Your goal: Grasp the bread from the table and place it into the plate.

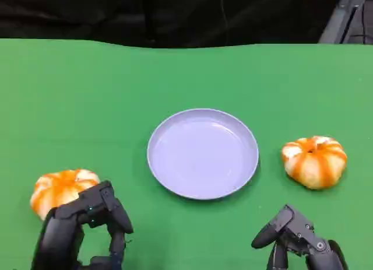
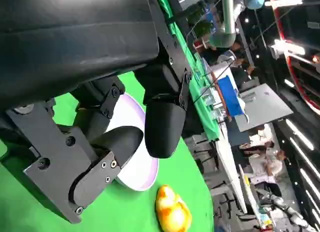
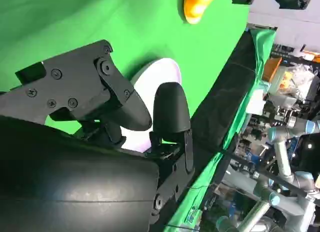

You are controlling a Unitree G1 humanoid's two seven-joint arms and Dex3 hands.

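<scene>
Green worktop [image 1: 87, 95] w/ a pale lilac plate [image 1: 203, 153] at centre, nothing in it. Two orange-and-white, pumpkin-shaped breads: left bread [image 1: 61, 188] sits near the front-left edge, right bread [image 1: 315, 161] lies just right of the plate, apart from its rim. Left hand [image 1: 87, 223] is at lower left, right next to the left bread and partly in front of it; fingers [image 1: 116, 214] curve down and are closed, holding nothing; can't tell from head view if the hand touches the bread. Left wrist view: fingers [image 2: 165, 122] closed in front of the plate [image 2: 142, 169], w/ the right bread [image 2: 172, 209] beyond on the green. Right hand [image 1: 300, 238] is at lower right, well short of the right bread, fingers [image 1: 269, 234] apart, nothing held. Right wrist view: its fingers [image 3: 170, 111] are separated in front of the plate [image 3: 162, 74], and the left bread [image 3: 197, 4] shows at the far side. Dark backdrop [image 1: 175, 13] behind the worktop; wrist views show a blurred lab w/ other robot arms [image 3: 285, 152] and people [image 2: 265, 162] beyond the worktop edge.
</scene>
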